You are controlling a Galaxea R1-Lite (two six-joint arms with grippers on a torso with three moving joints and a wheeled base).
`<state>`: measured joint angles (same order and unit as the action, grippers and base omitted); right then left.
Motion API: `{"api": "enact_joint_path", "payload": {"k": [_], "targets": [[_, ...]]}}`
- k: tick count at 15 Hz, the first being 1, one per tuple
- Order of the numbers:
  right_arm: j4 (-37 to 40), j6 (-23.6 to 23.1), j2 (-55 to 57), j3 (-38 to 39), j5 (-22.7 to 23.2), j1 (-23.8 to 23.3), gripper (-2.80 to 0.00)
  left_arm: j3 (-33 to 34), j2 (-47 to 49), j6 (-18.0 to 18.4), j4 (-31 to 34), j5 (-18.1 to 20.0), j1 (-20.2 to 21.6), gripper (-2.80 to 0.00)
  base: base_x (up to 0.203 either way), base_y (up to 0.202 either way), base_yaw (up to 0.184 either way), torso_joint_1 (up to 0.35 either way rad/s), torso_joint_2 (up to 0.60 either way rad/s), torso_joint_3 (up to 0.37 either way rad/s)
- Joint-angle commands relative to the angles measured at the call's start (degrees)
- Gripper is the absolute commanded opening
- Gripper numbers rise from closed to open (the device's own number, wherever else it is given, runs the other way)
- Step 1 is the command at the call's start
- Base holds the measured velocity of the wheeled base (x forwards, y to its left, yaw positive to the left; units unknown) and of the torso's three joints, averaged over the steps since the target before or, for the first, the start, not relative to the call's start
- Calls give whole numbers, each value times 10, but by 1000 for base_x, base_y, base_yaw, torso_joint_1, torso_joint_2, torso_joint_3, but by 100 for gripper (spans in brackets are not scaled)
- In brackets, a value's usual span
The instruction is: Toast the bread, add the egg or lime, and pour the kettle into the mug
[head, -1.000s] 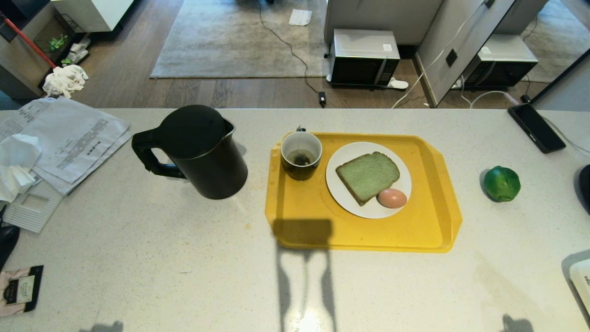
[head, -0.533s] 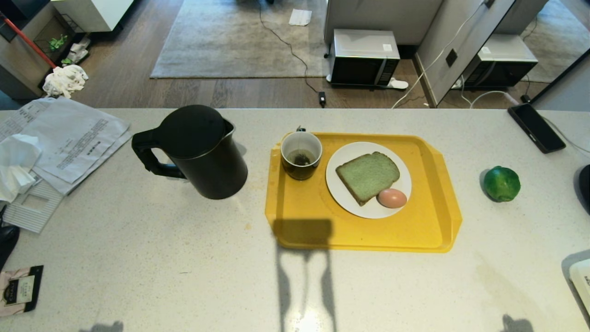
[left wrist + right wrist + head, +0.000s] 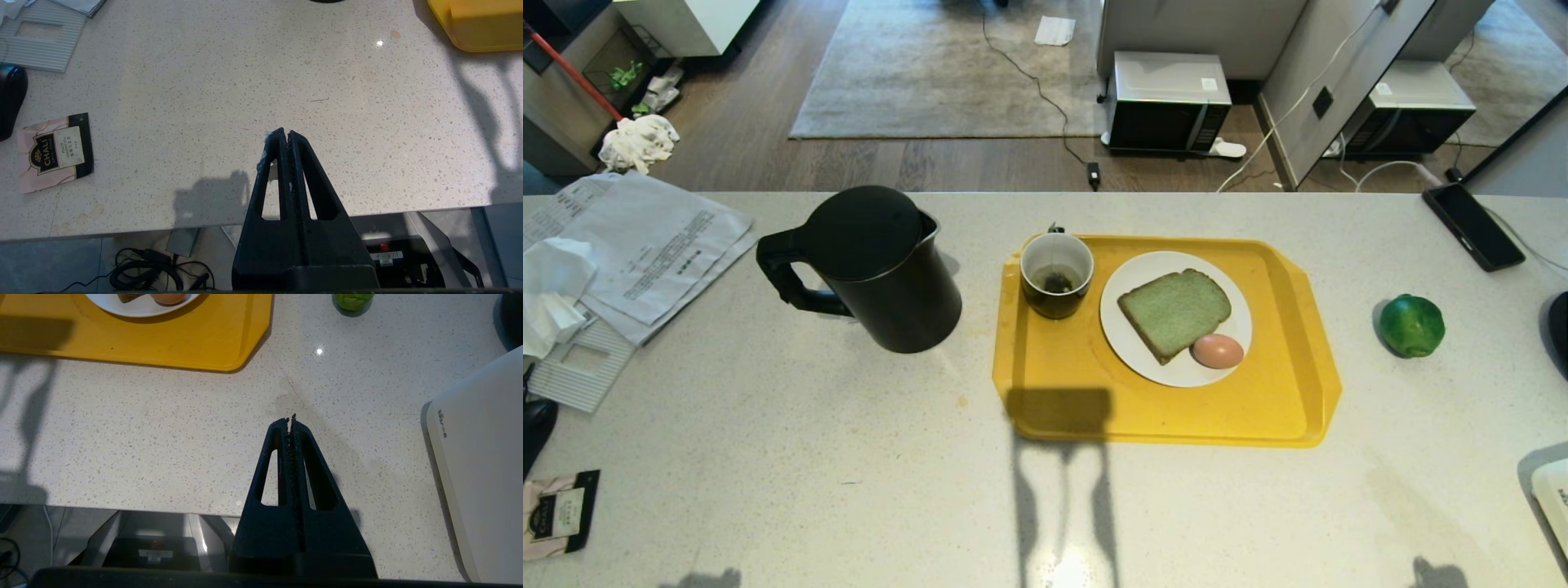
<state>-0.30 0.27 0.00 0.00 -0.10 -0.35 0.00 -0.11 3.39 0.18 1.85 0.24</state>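
**Breakfast tray looks laid, both arms parked at the counter's near edge**

From where I stand, the left gripper [image 3: 286, 134] hangs over the near edge of the speckled counter [image 3: 849, 457], its two black fingers pressed flat together with nothing between them. The right gripper [image 3: 291, 420] is the same: clenched on nothing, above bare stone at the near edge. Neither arm reaches into the head camera's view, and neither is close to anything it would need.

Near the left gripper lies a tea sachet [image 3: 55, 153]. Near the right one sits the corner of a white appliance [image 3: 482, 465], and beyond it the near corner of the yellow tray [image 3: 1062, 359].

On that tray stands the mug [image 3: 1057, 275], its white inside showing a little dark liquid and what looks like a tea bag. Just beside it is a white plate [image 3: 1131, 347] carrying the bread [image 3: 1174, 311], pale green and lying flat, with the egg [image 3: 1218, 351] touching its near corner. The lime [image 3: 1412, 325] rests alone on the counter, well apart to the right of the tray. The kettle [image 3: 874, 265] stands upright, lid on, left of the tray, handle pointing away from it.

My guess is the job is nearly or fully finished: bread and egg plated, something in the mug. Whether the bread was really toasted, I cannot tell.
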Motion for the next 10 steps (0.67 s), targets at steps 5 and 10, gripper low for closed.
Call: {"api": "enact_joint_path", "payload": {"k": [5,10], "targets": [[0,1,0,1,-1,0,-280,0,0,0,0,0,0,-280,0,0,0,-16,17,20],[0,3,1,1,-3,0,-280,0,0,0,0,0,0,-280,0,0,0,-71,147,71]]}}
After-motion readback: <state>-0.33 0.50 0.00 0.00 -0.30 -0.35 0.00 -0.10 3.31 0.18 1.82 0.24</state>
